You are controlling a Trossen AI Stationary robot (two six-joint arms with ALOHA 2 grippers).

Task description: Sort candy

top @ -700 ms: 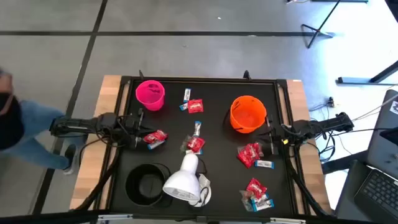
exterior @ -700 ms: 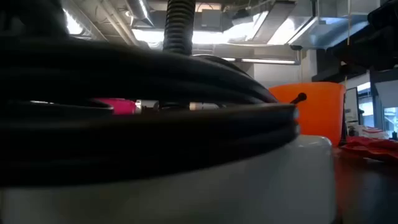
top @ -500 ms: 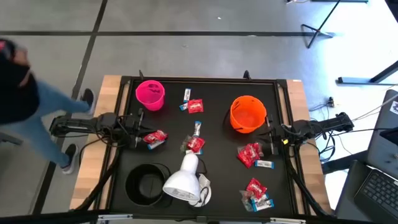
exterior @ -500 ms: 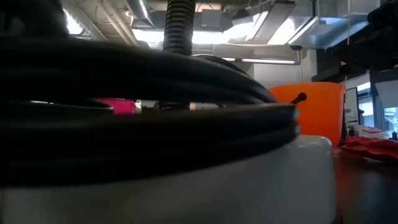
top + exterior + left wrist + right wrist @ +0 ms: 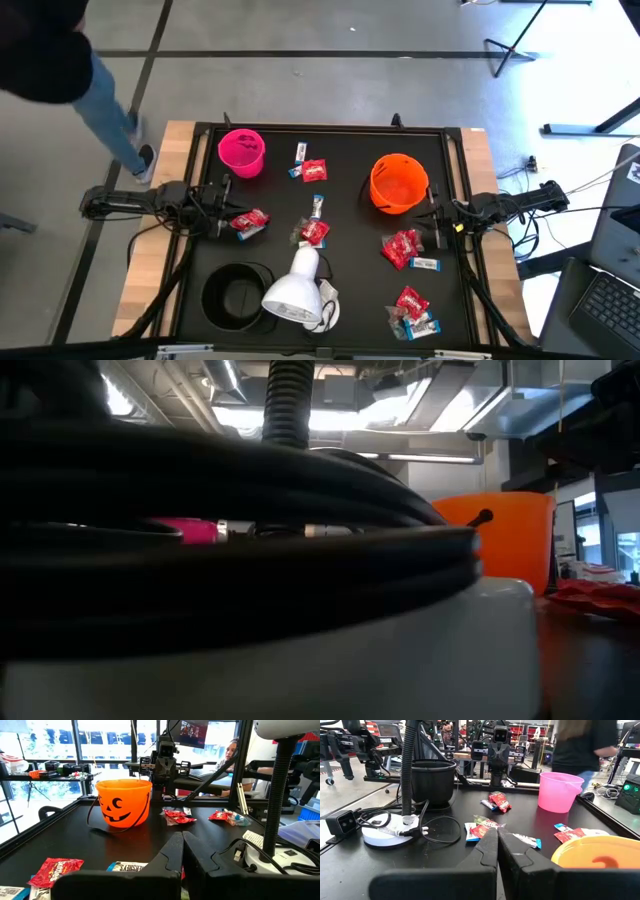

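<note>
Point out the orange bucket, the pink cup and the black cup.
orange bucket [image 5: 399, 186]: high view, on its orange inside.
pink cup [image 5: 241, 152]: high view, on its pink inside.
black cup [image 5: 238, 297]: high view, on its dark inside.

A black table [image 5: 340, 140] is carrying a pink cup [image 5: 241, 152], an orange cup [image 5: 399, 183], a black cup [image 5: 238, 296] and a white lamp [image 5: 294, 287]. Candy [image 5: 403, 248] is lying scattered across it: by the pink cup, in the middle, and near the right front corner.
</note>
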